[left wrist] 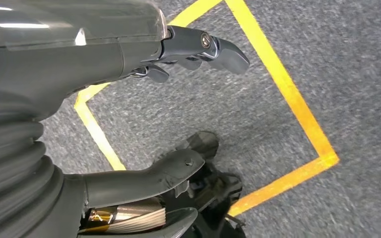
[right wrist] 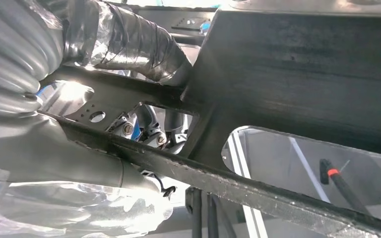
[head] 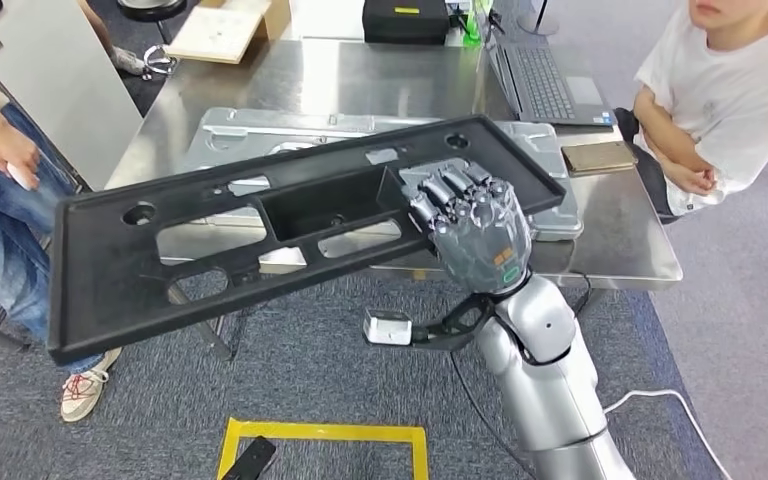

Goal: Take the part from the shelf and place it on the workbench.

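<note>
The right hand [head: 472, 222] is gripping a long, flat black part [head: 210, 250] full of cutouts, tilting over the steel workbench [head: 620, 250], while the left hand [left wrist: 188, 54] is dangling empty, fingers apart.

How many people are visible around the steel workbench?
3: one person in jeans stands at its left side, another person in a white shirt sits at its right side, and a third shows only a lower leg and shoe near the stool. Others may be outside the view.

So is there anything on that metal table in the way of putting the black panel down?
Yes. A silver stamped part already lies across the table, right under the panel held by the right hand. A laptop and small brown board sit further right.
</note>
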